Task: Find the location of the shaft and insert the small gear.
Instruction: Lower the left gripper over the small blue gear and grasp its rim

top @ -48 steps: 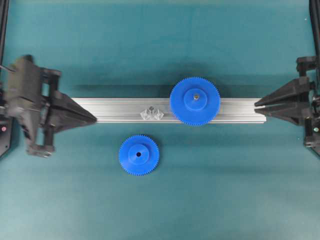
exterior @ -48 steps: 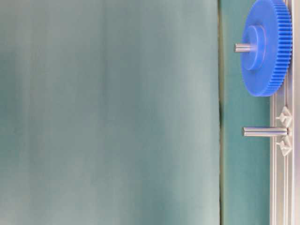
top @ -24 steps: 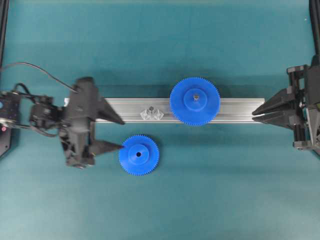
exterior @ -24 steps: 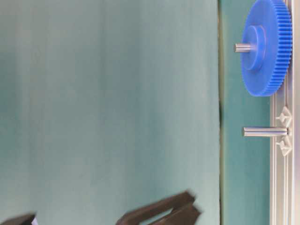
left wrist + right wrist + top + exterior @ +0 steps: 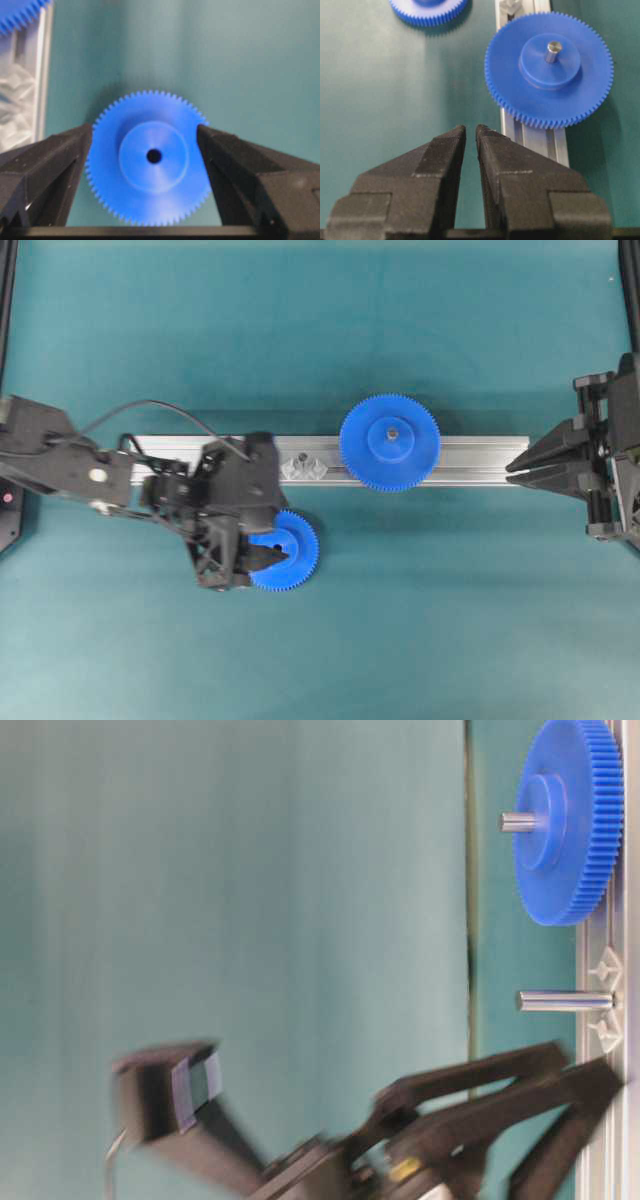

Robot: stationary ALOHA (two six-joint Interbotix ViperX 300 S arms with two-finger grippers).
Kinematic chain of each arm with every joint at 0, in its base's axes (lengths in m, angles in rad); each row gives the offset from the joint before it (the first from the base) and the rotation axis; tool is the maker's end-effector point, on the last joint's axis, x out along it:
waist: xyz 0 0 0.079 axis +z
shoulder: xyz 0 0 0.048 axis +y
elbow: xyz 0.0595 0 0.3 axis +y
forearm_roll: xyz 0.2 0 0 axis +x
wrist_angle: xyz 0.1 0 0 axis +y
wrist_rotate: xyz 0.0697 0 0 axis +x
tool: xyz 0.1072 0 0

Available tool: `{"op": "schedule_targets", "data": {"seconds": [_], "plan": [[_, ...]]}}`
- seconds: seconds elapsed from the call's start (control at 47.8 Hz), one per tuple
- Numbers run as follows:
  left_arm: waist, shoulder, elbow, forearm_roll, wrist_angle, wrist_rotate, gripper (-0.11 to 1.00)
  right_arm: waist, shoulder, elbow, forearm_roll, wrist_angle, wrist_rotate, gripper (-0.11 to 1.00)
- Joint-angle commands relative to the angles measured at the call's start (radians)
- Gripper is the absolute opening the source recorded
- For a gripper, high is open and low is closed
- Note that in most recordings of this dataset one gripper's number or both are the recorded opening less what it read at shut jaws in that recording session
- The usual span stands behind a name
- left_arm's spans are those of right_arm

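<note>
The small gear lies flat on the teal mat in front of the rail, hub up. My left gripper is open and straddles it, one finger at each side of its toothed rim. The left wrist view shows the small gear between the open left gripper. The shaft stands bare on its silvery mount on the rail, just behind the small gear. It also shows in the table-level view. My right gripper is shut and empty at the rail's right end, as the right wrist view shows.
The aluminium rail runs left to right across the mat. The larger blue gear sits on its own pin on the rail, right of the shaft, and shows in the right wrist view. My left arm and cable lie over the rail's left end.
My left gripper has opened and moved right from the rail's left end to the small gear, which it now straddles. The right gripper has moved down. The gears have not moved.
</note>
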Motion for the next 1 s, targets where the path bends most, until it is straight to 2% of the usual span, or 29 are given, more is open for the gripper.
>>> {"op": "schedule_targets", "data": {"seconds": [0.0,0.125,0.251,0.355,0.544,0.983], "plan": [[-0.005,0.009,-0.04,0.003,-0.003,-0.002,0.88,0.003,0.003,-0.009,0.003,-0.005,0.009,0.22],[-0.005,0.037,-0.071,0.003,0.023,-0.021,0.88,0.003,0.002,-0.006,0.005,-0.005,0.011,0.22],[0.002,0.052,-0.147,0.003,0.267,-0.057,0.88,0.003,-0.002,-0.005,0.005,-0.005,0.011,0.22],[0.005,0.054,-0.175,0.009,0.403,-0.04,0.88,0.003,-0.009,0.003,0.005,-0.009,0.011,0.22],[0.002,0.054,-0.183,0.009,0.364,-0.026,0.88,0.003,-0.037,0.021,0.005,-0.017,0.014,0.22],[-0.043,0.127,-0.207,0.009,0.367,-0.025,0.88,0.002,-0.074,0.038,0.005,-0.017,0.014,0.22]]}}
